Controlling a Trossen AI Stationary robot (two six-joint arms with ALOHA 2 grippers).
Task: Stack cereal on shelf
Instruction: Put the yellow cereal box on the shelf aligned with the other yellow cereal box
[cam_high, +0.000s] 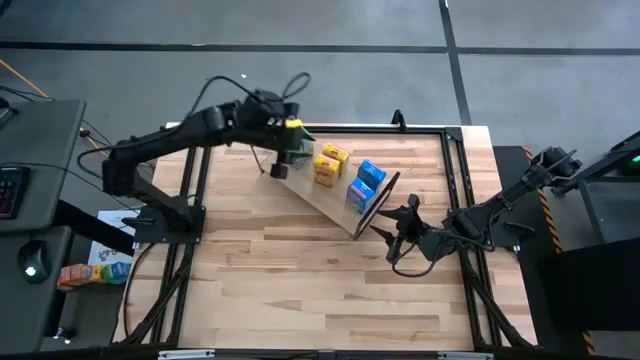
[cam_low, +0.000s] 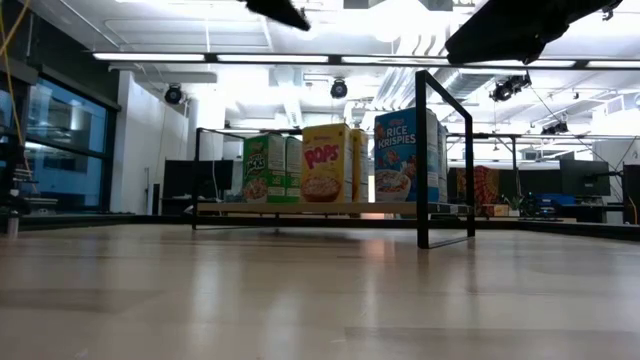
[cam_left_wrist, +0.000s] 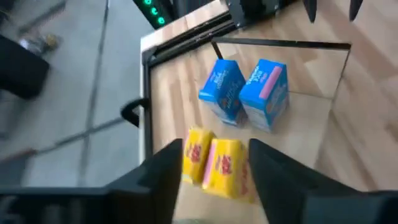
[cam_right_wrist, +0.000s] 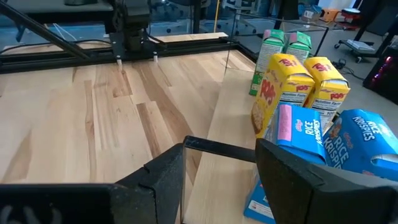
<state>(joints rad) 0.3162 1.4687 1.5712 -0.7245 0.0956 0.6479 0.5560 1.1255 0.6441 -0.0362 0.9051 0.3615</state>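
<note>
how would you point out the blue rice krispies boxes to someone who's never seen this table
Find the light wood shelf board lying slantwise on the wooden table. Boxes stand on it in a row; the two blue Rice Krispies boxes are the pair at the end nearest the right hand, beside the yellow Pops boxes.

High view: the two green printed cereal boxes (cam_high: 300, 147) are mostly hidden under the left arm's dark tool (cam_high: 283, 160), and print on every box is too small to read. Left wrist view: the two yellow printed cereal boxes (cam_left_wrist: 214, 163) are blurred and partly covered by the tool's dark fingers (cam_left_wrist: 163, 174). Right wrist view: the blue printed cereal boxes (cam_right_wrist: 336, 146) are cut off by the picture's edge.
</note>
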